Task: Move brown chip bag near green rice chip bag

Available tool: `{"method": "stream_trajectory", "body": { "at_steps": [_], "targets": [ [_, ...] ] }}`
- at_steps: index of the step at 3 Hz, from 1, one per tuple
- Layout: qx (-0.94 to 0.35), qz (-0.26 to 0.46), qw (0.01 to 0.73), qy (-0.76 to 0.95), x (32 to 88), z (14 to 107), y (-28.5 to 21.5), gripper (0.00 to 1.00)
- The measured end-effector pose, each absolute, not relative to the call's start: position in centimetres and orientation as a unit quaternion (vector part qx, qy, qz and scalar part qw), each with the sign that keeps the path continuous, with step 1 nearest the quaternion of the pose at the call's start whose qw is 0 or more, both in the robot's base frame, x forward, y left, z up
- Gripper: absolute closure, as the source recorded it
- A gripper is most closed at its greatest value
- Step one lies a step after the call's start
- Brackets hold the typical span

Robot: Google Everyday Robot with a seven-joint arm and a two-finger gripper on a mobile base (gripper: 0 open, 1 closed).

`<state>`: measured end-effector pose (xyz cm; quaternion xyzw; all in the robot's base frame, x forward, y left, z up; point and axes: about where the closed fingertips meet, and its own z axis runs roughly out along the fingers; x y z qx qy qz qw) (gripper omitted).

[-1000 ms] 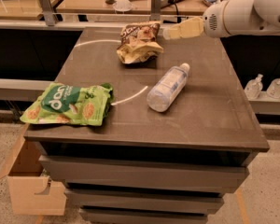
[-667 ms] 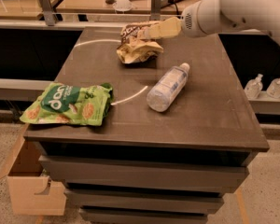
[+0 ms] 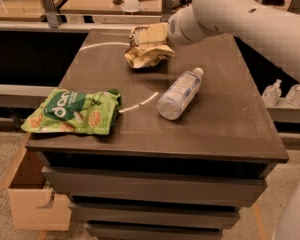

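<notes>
The brown chip bag [image 3: 146, 58] lies crumpled at the back middle of the dark table [image 3: 230, 129]; its pale tan edges and some dark brown front show. The gripper [image 3: 149, 35], at the end of the white arm coming from the upper right, hovers just above the bag's far end and hides that part. The green rice chip bag [image 3: 72, 112] lies flat at the table's front left corner, well apart from the brown bag.
A clear plastic water bottle [image 3: 180, 93] lies on its side in the table's middle, to the right of both bags. A cardboard box [image 3: 32, 199] stands on the floor at the left. Two small bottles [image 3: 284, 93] stand on a ledge at the right.
The arm has swung left and down, bringing the gripper from beside the brown chip bag's right side to just above the bag. The bags and the bottle have not moved.
</notes>
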<state>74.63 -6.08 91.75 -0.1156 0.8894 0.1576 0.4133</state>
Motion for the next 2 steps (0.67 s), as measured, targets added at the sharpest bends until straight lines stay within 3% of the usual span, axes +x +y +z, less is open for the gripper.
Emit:
{"method": "stream_trajectory", "body": {
  "at_steps": [1,2],
  "targets": [
    [-0.063,0.172,0.39,0.903,75.8,89.5,-5.0,0.0],
    [-0.033,0.186,0.379,0.906,77.1,88.1,-4.1,0.25]
  ]
}}
